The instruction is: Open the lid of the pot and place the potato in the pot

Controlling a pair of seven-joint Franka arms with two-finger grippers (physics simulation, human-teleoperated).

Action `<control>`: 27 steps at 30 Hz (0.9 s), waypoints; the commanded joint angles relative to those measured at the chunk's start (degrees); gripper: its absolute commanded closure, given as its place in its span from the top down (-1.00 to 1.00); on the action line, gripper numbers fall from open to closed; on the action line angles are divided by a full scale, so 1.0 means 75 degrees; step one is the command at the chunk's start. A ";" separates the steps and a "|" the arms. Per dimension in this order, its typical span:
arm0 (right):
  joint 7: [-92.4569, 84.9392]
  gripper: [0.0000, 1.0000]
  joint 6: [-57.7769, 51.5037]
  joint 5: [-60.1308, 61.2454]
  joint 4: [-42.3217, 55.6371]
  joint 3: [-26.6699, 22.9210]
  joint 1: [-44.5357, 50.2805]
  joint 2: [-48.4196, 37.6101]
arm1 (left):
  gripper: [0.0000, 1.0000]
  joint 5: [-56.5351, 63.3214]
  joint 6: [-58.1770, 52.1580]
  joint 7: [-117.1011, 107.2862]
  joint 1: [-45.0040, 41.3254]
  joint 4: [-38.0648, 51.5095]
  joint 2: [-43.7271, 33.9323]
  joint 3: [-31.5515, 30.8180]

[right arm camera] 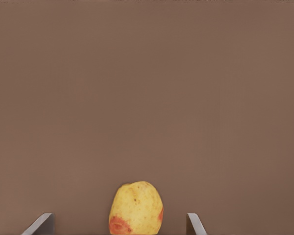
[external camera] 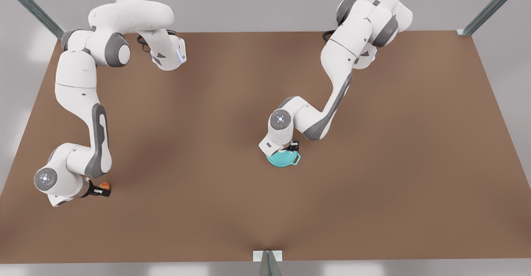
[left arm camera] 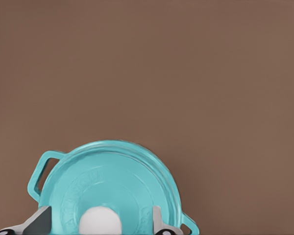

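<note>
Pot (external camera: 283, 160) sits near the middle of the brown table (external camera: 373, 184), lid on, and the left gripper (external camera: 289, 146) is right on top of it! From the left wrist view the pot lid (left arm camera: 112, 183) lies flat across the rim, one loop handle poking out to the side, and the white knob (left arm camera: 100, 221) sits squarely between the two fingers (left arm camera: 158, 221), which stand apart on either side of it with a clear gap, not yet pinching.

Over at the front view's left, well apart from the pot, the right gripper (external camera: 98, 190) is down low by the potato (external camera: 105, 186). The right wrist view shows the potato (right arm camera: 136, 208) resting on the table, yellow with its red-orange patch, centred between the spread fingertips (right arm camera: 40, 225); jaws wide, gaps on both sides, nothing touching it.

So both arms are poised over their targets, the lid closed on the pot, the potato out on the bare tabletop.
</note>
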 commanded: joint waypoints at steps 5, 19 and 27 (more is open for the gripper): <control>0.0154 1.00 0.0621 -0.0009 -0.0030 0.0021 -0.0053 0.0245 | 1.00 0.0074 0.0482 -0.1497 -0.0021 -0.0152 0.0058 -0.0001; 0.0142 1.00 0.1067 0.0003 -0.0709 0.0126 -0.0253 0.0151 | -0.04 0.0050 -0.0584 -0.0701 0.0517 0.0785 0.0011 0.0187; 0.0271 0.70 0.1067 0.0027 -0.0792 0.0232 -0.0253 0.0104 | 0.00 -0.0020 0.0295 0.1678 0.2346 0.1277 0.1593 0.0152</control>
